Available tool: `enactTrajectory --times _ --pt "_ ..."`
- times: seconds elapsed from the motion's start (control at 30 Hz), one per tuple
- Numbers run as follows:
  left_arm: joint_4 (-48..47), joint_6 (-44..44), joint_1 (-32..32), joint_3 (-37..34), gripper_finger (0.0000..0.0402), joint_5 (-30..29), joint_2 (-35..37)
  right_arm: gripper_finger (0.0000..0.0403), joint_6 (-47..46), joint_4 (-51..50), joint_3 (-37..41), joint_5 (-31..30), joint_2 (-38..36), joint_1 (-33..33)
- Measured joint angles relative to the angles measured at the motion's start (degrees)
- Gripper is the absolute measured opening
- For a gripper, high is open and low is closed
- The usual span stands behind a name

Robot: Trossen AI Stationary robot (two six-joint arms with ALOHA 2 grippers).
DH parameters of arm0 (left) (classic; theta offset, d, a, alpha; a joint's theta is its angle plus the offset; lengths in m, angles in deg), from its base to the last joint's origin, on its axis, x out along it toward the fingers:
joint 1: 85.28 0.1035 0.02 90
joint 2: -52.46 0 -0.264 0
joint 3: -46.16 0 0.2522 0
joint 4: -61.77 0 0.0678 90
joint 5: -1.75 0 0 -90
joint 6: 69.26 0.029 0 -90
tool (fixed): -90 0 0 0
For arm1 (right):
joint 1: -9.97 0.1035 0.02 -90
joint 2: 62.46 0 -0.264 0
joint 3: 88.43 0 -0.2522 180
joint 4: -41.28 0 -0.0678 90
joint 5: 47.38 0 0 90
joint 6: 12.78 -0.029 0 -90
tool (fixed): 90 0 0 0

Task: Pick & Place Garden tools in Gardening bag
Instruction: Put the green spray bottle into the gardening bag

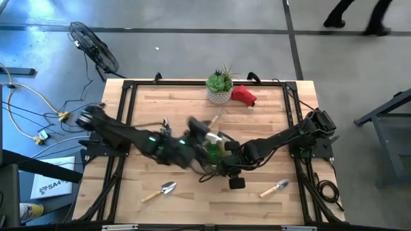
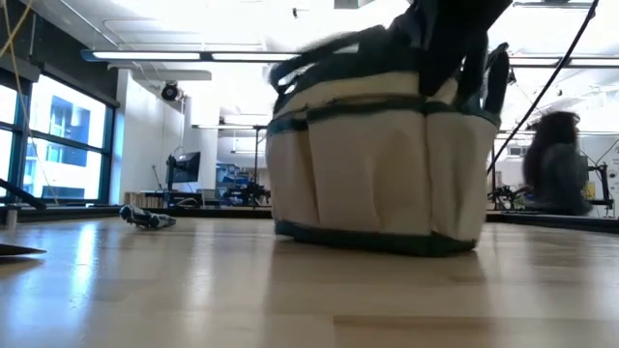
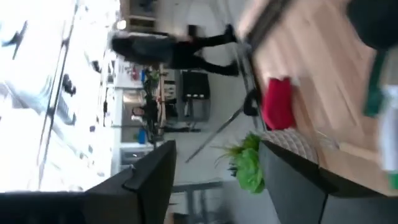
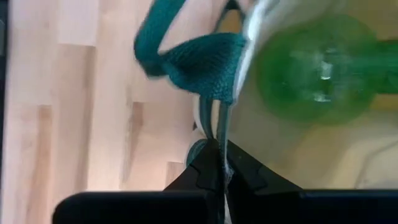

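pinched tight, the jaws of the right gripper [image 4: 219,163] clamp the rim of the gardening bag [image 2: 379,164] just below the root of its dark green loop handle [image 4: 186,59]. that bag sits at the middle of the desk [image 1: 160,106], tan canvas with green trim and side pockets, and the low view shows its base tilted a little off the wood on one side. a green spray bottle [image 4: 317,68] stands inside it, close against the wall the right gripper holds.

the left gripper [image 1: 199,128] hangs over the bag's far-left edge (its picture is blurred); its jaws stand partly apart, and nothing can be seen between them.

on the near side of the desk two silver trowels with wooden handles lie well apart: one trowel [image 1: 159,191] toward the left, the other trowel [image 1: 274,188] toward the right. a red soft item [image 1: 244,95] lies at the far edge just beside a green spiky plant [image 1: 220,84] in a white pot. a small dark tool [image 2: 147,218] lies on the desk left of the bag in the low view.

a person [image 2: 558,162] is in the room beyond the desk.
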Motion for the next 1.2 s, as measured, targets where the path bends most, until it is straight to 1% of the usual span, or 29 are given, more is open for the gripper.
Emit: enactTrajectory --times 0.1,0.2,0.27,0.37,0.5,0.67,0.8,0.9,1.1,1.2 --pt "-2.4 -6.0 0.6 0.0 0.0223 2.8 4.7 0.0003 -0.2 0.0 0.0 1.0 0.0 -0.1" --pt "-7.2 -12.6 1.9 -0.2 0.0223 7.7 8.7 0.0004 -0.2 0.1 0.0 1.7 0.0 0.0" --pt "-11.8 -17.0 2.5 -0.2 0.0223 9.9 11.8 0.0009 -0.5 0.1 0.0 1.9 0.0 0.1" --pt "-17.8 -23.4 4.5 -0.1 0.0223 12.7 14.5 0.0020 -1.3 0.1 0.0 1.8 0.0 0.0" --pt "-24.7 -29.7 8.1 -0.2 0.0223 18.7 15.8 0.0039 -2.1 0.3 0.0 1.8 0.0 -0.1" --pt "-29.4 -32.1 11.9 -0.3 0.0223 22.7 16.1 0.0073 -3.0 0.4 0.0 3.3 0.0 -0.6" --pt "-29.4 -32.2 14.6 -1.5 0.0223 24.7 16.2 0.0104 -3.0 0.4 0.0 4.3 0.0 -1.0" --pt "-29.8 -33.3 17.2 -3.0 0.0223 27.6 16.3 0.0123 -3.0 0.2 0.0 4.4 0.0 -1.0" --pt "-28.1 -34.8 24.0 -8.4 0.0223 36.3 17.6 0.0137 -3.0 0.1 0.0 2.0 -0.5 -1.0" --pt "-25.6 -34.9 27.3 -12.5 0.0223 39.8 19.0 0.0137 -2.7 -0.5 0.0 -1.0 -1.5 -0.4"
